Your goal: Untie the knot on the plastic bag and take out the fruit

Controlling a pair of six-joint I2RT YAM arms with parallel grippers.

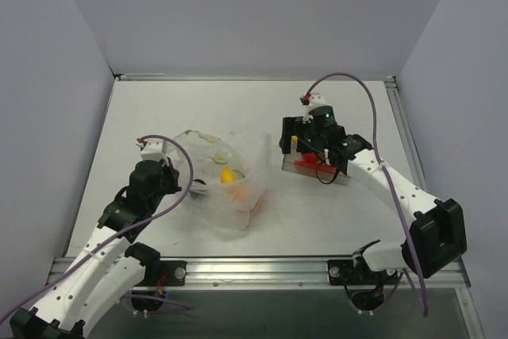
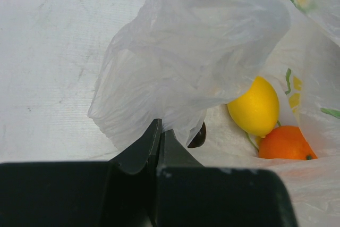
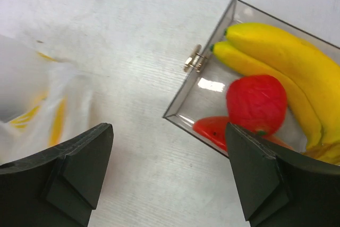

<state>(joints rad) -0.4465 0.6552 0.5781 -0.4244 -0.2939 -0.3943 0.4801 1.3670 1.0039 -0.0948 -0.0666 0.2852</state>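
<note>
Centrally placed: thin crinkly translucent whitish plastic bag (image 1: 230,188), middle of the counter (image 1: 159,117).
Inside it: yellow ball (image 2: 255,107), orange ball (image 2: 286,143).
Left hand (image 2: 160,137): pinched on the bag's bunched edge.
Right hand (image 3: 167,131): spread wide above clear rigid box (image 3: 212,85) of bananas (image 3: 281,62), red fruit (image 3: 256,102).

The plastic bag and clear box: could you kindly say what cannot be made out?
Dark fruit, left wrist: mostly hidden by a plastic bag fold.
Knot: not identifiable in any view.
Banana, right wrist: cut off by the frame edge.
Clear box, top view: contents largely covered by the right gripper.
</note>
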